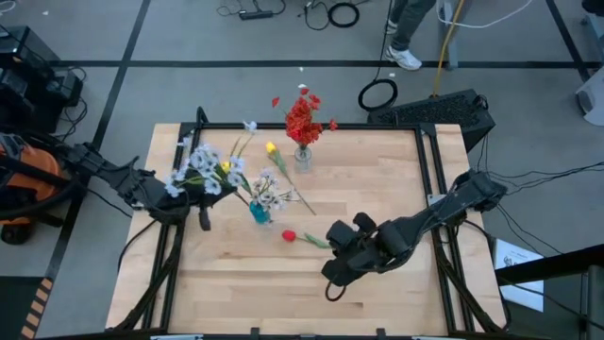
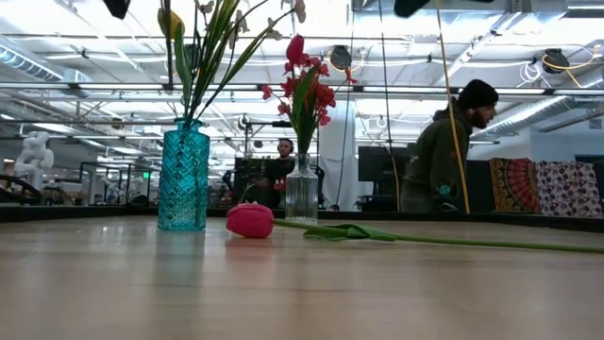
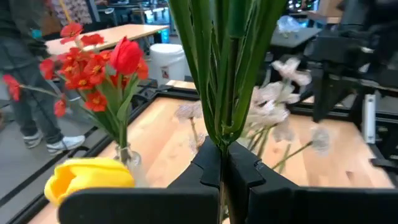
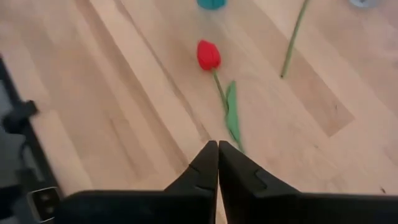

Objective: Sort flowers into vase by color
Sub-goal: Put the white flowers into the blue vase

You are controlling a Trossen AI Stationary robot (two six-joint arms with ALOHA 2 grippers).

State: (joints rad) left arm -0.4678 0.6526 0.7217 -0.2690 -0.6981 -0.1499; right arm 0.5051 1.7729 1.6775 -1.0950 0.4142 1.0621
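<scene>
Lying flat on the table [image 1: 377,170], a red tulip [image 4: 209,55] is below the shut, empty right gripper [image 4: 217,163]; the left gripper [image 3: 222,171] clamps green stems [image 3: 224,68].

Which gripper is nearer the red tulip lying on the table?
Right. The right gripper is shut and empty above the red tulip; the left gripper is off by the teal vase, clamping stems.

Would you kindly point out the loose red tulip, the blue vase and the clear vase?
red tulip [image 4: 209,55]: right wrist view, on the bloom.
blue vase [image 2: 183,179]: low view, on its body.
clear vase [image 2: 302,194]: low view, on its glass body.
</scene>
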